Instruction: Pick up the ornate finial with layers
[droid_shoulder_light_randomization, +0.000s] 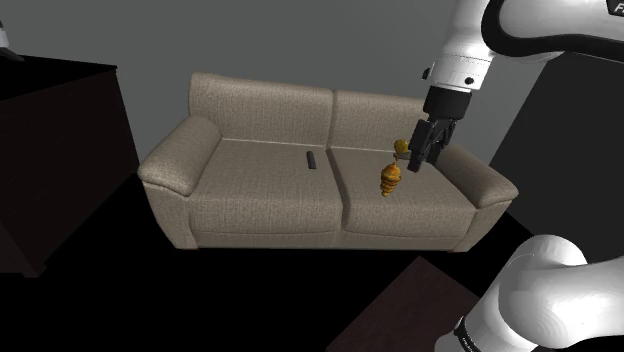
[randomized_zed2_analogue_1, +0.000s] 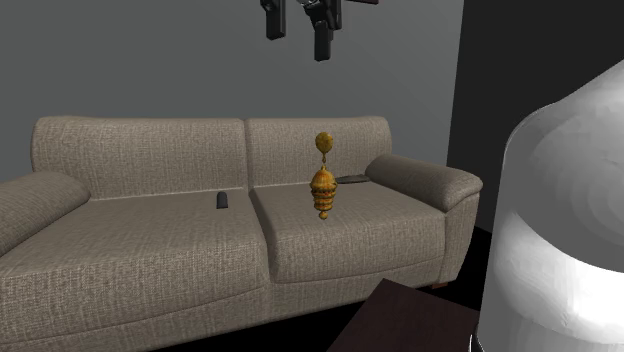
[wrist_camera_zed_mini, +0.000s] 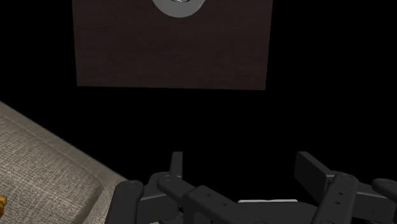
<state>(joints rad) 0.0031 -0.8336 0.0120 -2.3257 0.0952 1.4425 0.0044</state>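
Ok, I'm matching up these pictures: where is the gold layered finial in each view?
Shoulder view: the golden finial stands on the beige sofa's seat cushion at that view's right, right of the middle seam.
Second exterior view: the finial stands on that view's right cushion, just right of the middle seam.
Wrist view: a gold sliver on the sofa fabric, probably it.
Shared landmark: the sofa.

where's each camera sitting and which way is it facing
Shoulder view: high beside the stand, looking down on the sofa and finial; the white arm and gripper show.
Second exterior view: low before the sofa, facing it; the white arm looms at its right, fingers hang in from the top.
Wrist view: on the hand, looking past the open fingers back at the stand and the sofa's edge.
Both exterior views share the finial upright on one seat cushion, gripper above.
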